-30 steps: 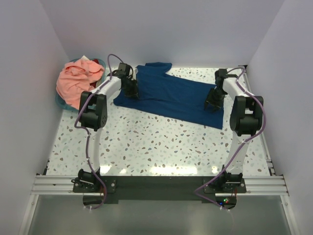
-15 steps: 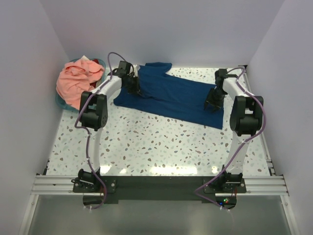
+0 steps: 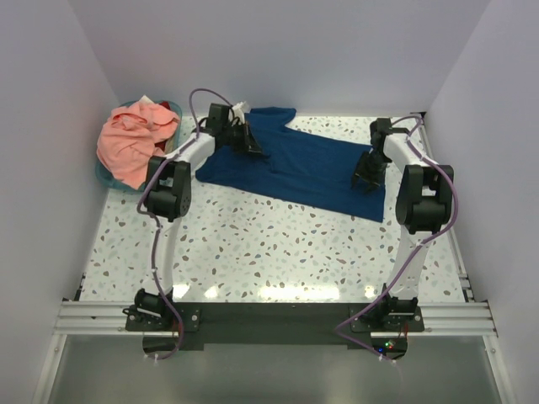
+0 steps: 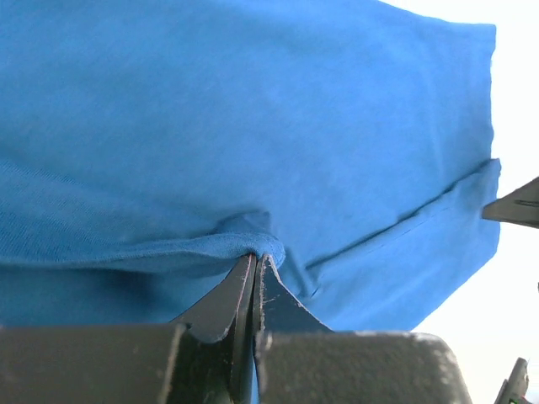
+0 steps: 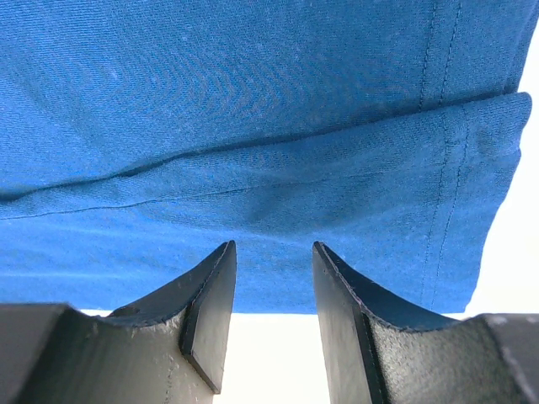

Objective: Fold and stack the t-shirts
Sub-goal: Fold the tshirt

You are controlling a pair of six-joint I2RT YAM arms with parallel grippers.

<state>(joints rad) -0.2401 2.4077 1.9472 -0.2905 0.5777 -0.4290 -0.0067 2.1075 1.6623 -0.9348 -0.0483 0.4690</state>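
Left gripper (image 4: 255, 268) is clamped all the way shut on a little pinched-up ridge of the navy blue cotton t-shirt (image 3: 307, 164). You can see the cloth bunching right at the fingertips in the left wrist view.

From there the shirt runs away toward the robot's right. Its long axis goes diagonally across the speckled white table (image 3: 269, 244), from the far-left end where the left gripper has it down to the near-right corner.

The right gripper (image 5: 273, 257) sits at that other end, over the stitched hem. Its jaws are partly apart with nothing between them, so no grip there yet as far as I can see.

So the shirt is basically strung out between the two arms, one at each end. My guess is the next move is the left one opening and letting go of the cloth, while the right one stays still.

The other one, a salmon-pink crumpled t-shirt (image 3: 130, 143), is heaped in the round teal basket (image 3: 104, 176) at the far left, well apart from all this.

Stuff I can't make out:
- No white print shows on the navy shirt, so it may be face down.
- There's a small white bit right by the left gripper in the top view, and I can't tell what it is.
- The left arm also covers the shirt's collar end, so I can't say exactly which part is pinched.
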